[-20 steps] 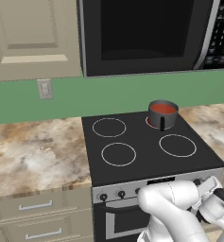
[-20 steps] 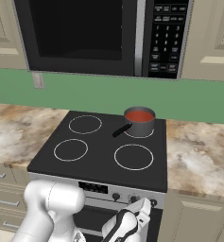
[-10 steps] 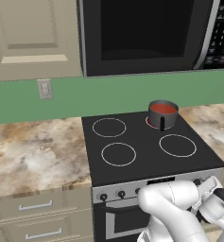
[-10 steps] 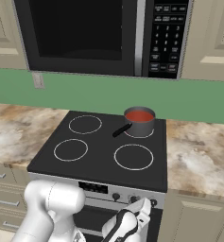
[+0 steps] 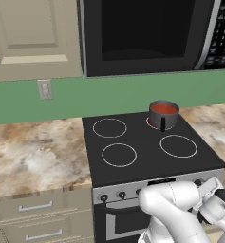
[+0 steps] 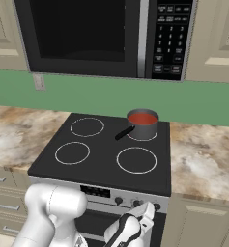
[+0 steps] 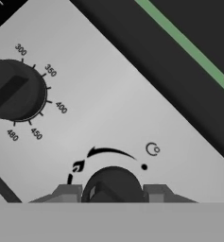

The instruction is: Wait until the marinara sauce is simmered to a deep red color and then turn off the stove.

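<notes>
So the claw (image 7: 112, 193) is down at the front edge of the stove (image 5: 142, 159), fingers (image 7: 66, 193) clamped on a black burner knob (image 7: 112, 185) on the silver panel. A bigger oven dial (image 7: 14, 90) with temperature numbers sits further along the panel. The saucepan (image 6: 143, 123) is on the stove's back right burner, handle pointing toward the front left, and the marinara sauce (image 6: 143, 118) inside looks orange-red, though it's pretty small in frame so hard to judge the shade. Microwave (image 5: 147, 35) hangs above, marble surface (image 5: 33, 152) on both sides.
</notes>
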Motion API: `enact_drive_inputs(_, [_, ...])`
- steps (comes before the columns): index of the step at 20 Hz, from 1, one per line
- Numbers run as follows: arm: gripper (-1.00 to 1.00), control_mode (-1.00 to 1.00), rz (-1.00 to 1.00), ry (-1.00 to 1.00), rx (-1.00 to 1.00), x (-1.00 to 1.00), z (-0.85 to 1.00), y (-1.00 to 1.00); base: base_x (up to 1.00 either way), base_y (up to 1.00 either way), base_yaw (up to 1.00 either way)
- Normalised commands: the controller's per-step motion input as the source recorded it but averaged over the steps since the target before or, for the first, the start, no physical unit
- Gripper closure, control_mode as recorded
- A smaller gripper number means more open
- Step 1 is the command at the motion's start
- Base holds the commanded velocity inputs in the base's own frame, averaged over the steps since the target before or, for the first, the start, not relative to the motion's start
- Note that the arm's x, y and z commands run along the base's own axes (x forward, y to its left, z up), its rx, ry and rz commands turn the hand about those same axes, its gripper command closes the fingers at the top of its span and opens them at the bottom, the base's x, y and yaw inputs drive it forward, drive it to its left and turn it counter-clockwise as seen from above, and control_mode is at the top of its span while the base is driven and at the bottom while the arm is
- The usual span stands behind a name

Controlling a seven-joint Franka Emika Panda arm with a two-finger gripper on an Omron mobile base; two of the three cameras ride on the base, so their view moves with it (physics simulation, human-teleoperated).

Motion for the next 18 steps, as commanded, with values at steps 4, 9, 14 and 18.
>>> enact_drive_inputs(4, [1.0,-1.0,0.0,0.0,0.0,0.0,0.0,0.0,0.0,0.0,0.0])
enact_drive_inputs(9, [1.0,-1.0,0.0,0.0,0.0,0.0,0.0,0.0,0.0,0.0,0.0])
enact_drive_inputs(14, [1.0,-1.0,0.0,0.0,0.0,0.0,0.0,0.0,0.0,0.0,0.0])
enact_drive_inputs(18, [1.0,-1.0,0.0,0.0,0.0,0.0,0.0,0.0,0.0,0.0,0.0])
